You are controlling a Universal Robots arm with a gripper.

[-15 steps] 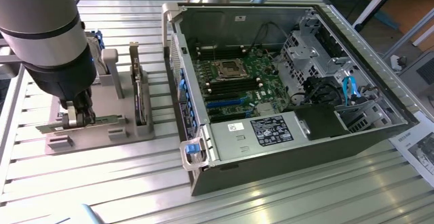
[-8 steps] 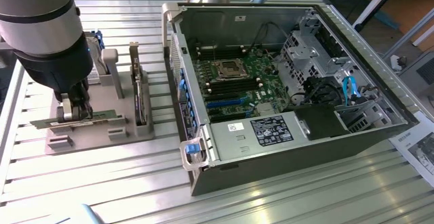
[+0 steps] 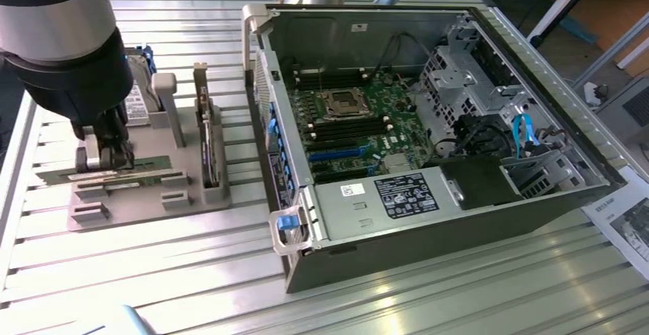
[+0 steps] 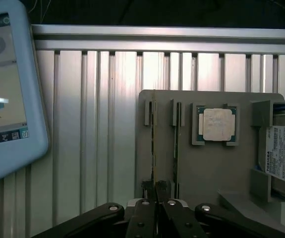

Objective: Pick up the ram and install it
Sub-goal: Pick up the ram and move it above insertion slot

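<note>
1. Reaching straight down from the exterior view's upper left, the arm (image 3: 61, 39) stands vertical over the grey fixture tray (image 3: 152, 206) on the slatted table (image 3: 426, 304).
2. Gripper (image 3: 106, 162) is raised above the tray, its fingers (image 4: 143, 208) drawn narrow about the ram (image 4: 153, 144); they appear to clamp its thin edge, though contact is partly hidden.
3. Ram hangs on edge above its tray slot, a second thin stick (image 4: 176, 139) just beside it.
4. Processor chip (image 4: 217, 124) and hard drive (image 4: 283, 153) occupy the same tray.
5. Open computer case (image 3: 406, 248) lies well apart, toward the exterior view's right.
</note>
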